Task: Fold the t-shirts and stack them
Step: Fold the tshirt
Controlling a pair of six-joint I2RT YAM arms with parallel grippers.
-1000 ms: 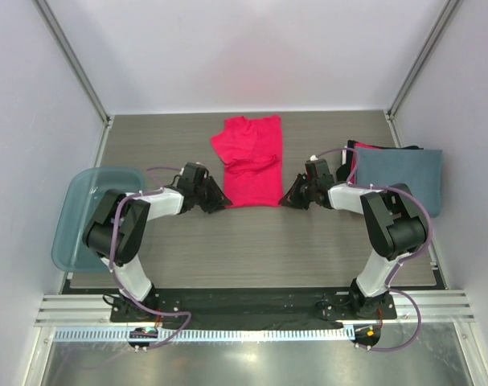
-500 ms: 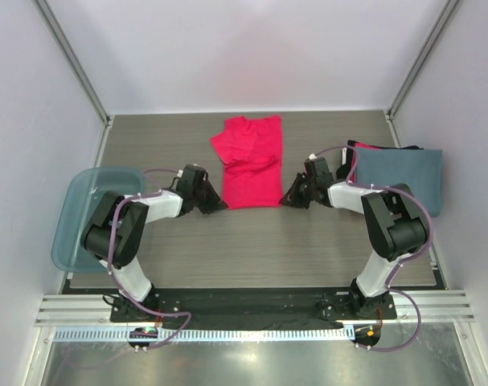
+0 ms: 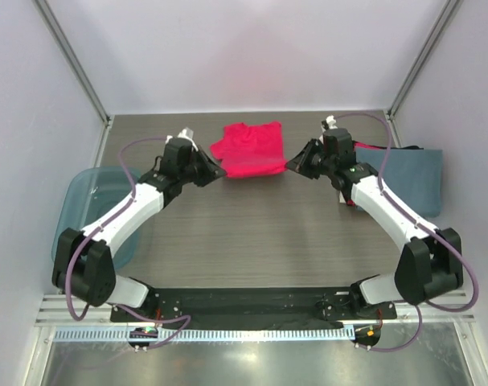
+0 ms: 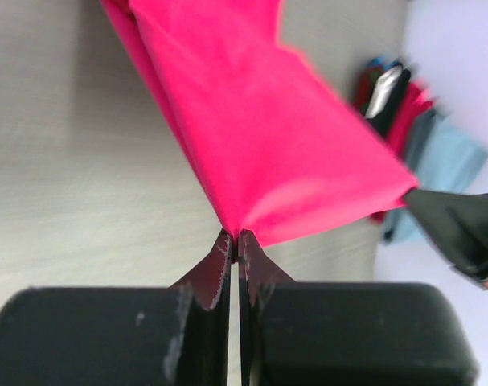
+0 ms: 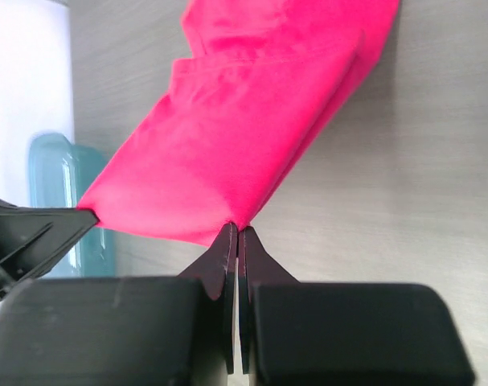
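Note:
The bright pink-red t-shirt (image 3: 249, 149) lies at the back middle of the table, its near half lifted off the table. My left gripper (image 3: 221, 170) is shut on its near left corner (image 4: 237, 229). On the near right corner (image 5: 237, 222) my right gripper (image 3: 290, 166) is shut as well. The hem hangs taut between the two grippers, above the wood. A slate blue-grey t-shirt (image 3: 412, 178) lies folded at the right, with red and black folded edges (image 3: 358, 148) showing under it, partly hidden by my right arm.
A translucent blue plastic bin (image 3: 76, 211) stands at the table's left edge, partly covered by my left arm. Pale walls with metal corner posts close in the table on three sides. The arm bases sit on a black plate at the near edge.
The left gripper closed on the shirt's near corner. Both grippers then rose almost straight up, lifting the near hem of the shirt, which now looks about half as long.

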